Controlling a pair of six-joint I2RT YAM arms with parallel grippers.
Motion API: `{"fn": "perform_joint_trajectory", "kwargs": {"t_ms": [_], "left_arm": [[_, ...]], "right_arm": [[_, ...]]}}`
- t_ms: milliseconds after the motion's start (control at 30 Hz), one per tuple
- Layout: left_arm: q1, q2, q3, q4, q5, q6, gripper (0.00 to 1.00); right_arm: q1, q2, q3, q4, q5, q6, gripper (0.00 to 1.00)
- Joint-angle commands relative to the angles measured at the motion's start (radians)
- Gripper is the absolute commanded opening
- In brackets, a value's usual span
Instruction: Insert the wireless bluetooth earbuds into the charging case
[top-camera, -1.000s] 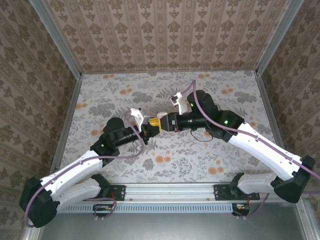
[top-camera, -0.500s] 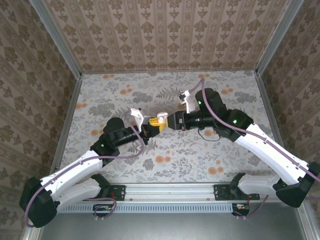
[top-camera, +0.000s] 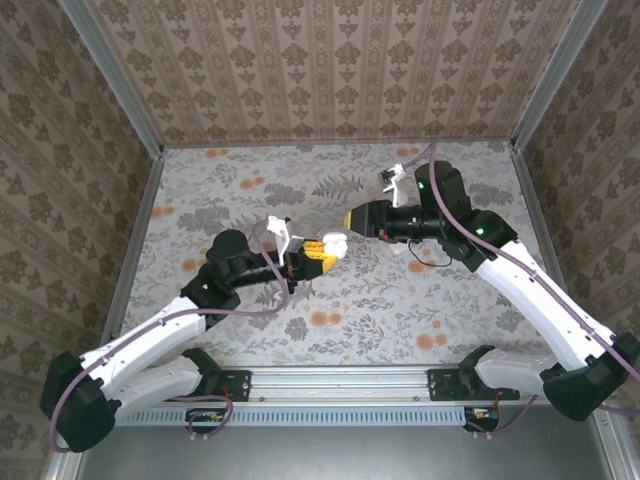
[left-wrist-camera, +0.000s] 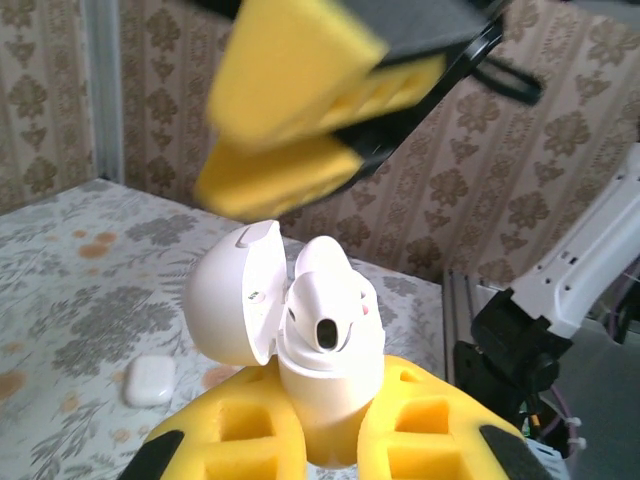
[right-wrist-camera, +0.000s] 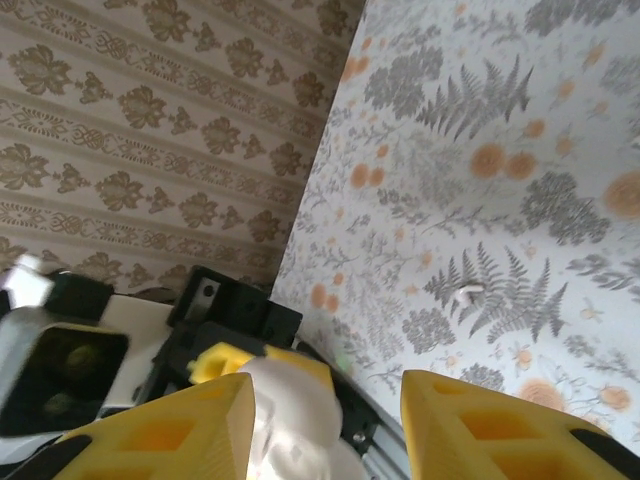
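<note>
The top view is evenly and softly lit, and only faint, diffuse shadows are cast on the desk (top-camera: 220, 180) beneath the arms. In the left wrist view the charging case (left-wrist-camera: 325, 330) is rendered sharp, while the right fingers (left-wrist-camera: 300, 60) above it are smeared by blur. In the right wrist view the wallpaper (right-wrist-camera: 150, 100) is crisp, and the case at the bottom edge is left out of focus.

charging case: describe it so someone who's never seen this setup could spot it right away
In the top view, look to the middle of the floral table, where the two arms meet. The left end effector clamps the charging case between yellow pads. Unlike the white pebble lying on the table, it is held aloft with its lid flipped open.
</note>
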Motion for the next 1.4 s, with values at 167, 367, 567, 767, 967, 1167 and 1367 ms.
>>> {"fn": "perform_joint_trajectory", "kwargs": {"t_ms": [167,367,567,767,967,1167,1367], "left_arm": [[-0.002,0.033,0.045,0.048,0.078,-0.019,0.0],[-0.002,0.052,0.051,0.042,0.059,-0.029,0.0],[0.0,0.063,0.052,0.013,0.032,-0.031,0.0],[0.001,0.082,0.05,0.011,0.02,-0.049,0.0],[0.007,0.105,0.079,0.008,0.02,-0.092,0.0],[0.044,0.122,0.075,0.088,0.025,-0.217,0.0],[0.092,0.155,0.089,0.088,0.022,-0.279,0.0]], "right_arm": [[0.01,0.009,-0.064,0.13,-0.117,0.077,0.42],[0.035,0.007,-0.071,0.166,-0.165,0.08,0.41],[0.069,-0.012,-0.082,0.16,-0.2,0.061,0.4],[0.078,-0.055,-0.075,0.117,-0.182,0.011,0.4],[0.077,-0.05,-0.078,0.011,-0.103,-0.068,0.36],[0.088,-0.035,-0.104,-0.029,-0.04,-0.131,0.3],[0.097,-0.049,-0.108,-0.04,0.077,-0.194,0.42]]}}
